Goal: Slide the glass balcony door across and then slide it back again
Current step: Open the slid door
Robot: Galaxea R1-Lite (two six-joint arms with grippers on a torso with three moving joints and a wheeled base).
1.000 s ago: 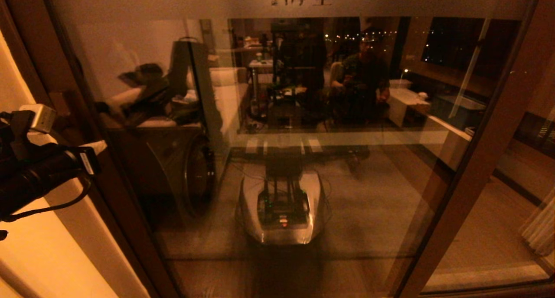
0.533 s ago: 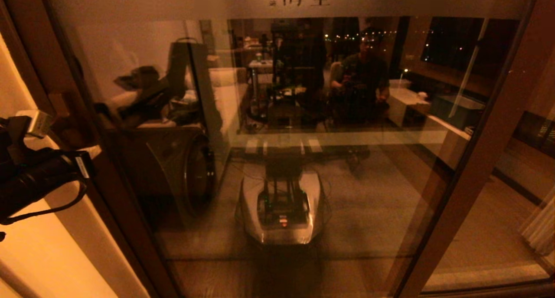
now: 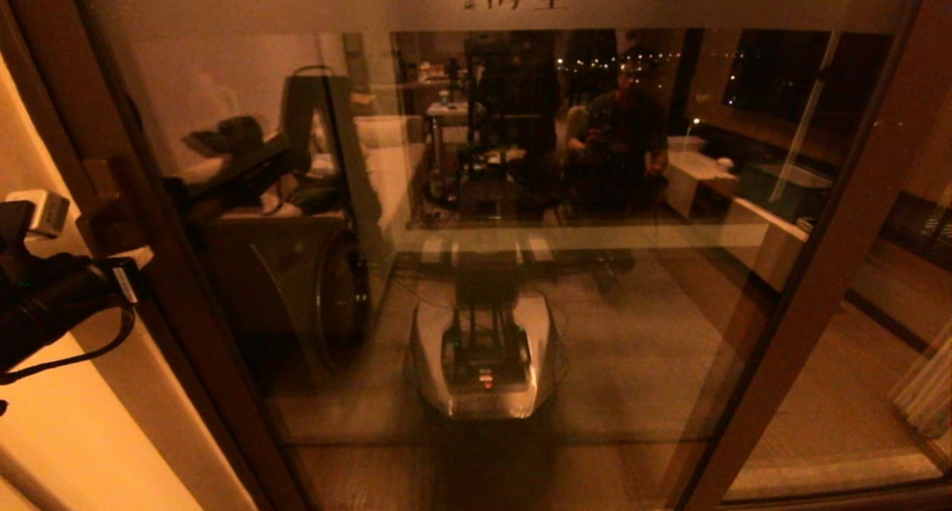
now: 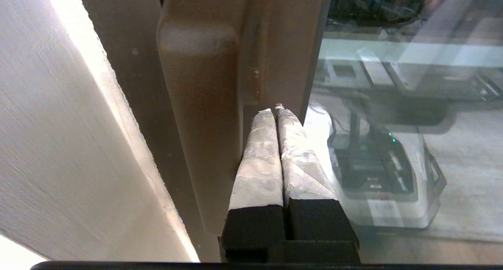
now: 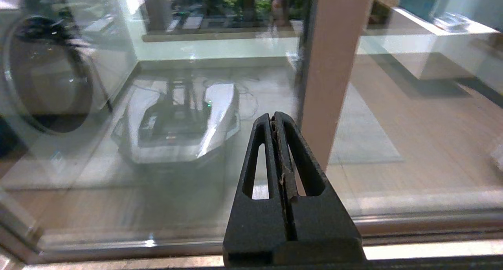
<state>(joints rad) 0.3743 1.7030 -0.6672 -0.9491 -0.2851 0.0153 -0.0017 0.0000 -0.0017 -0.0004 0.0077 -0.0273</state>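
Observation:
The glass balcony door (image 3: 520, 288) fills the head view, its frosted top band (image 3: 297, 1) carrying dark characters. Its blocky wooden pull handle (image 3: 97, 191) sits on the left stile. My left gripper (image 3: 137, 258) reaches in from the left edge, shut and holding nothing. In the left wrist view its taped fingers (image 4: 259, 156) lie right beside the handle (image 4: 200, 105), and the gripper's tips (image 4: 275, 109) meet the stile next to the glass. My right gripper (image 5: 274, 116) is shut and empty, held low before the glass near the door's right stile (image 5: 334, 65). It is out of the head view.
A cream wall (image 3: 44, 436) stands just left of the door, with a dark-brown jamb (image 4: 125, 65) between wall and handle. The floor track (image 5: 412, 223) runs along the bottom. A curtain (image 3: 930, 392) hangs at the far right. The glass reflects the robot's base and the room.
My left arm has drawn to the left, towards the wall, and its reflection in the glass has followed. The door's frame stands at about the same place.

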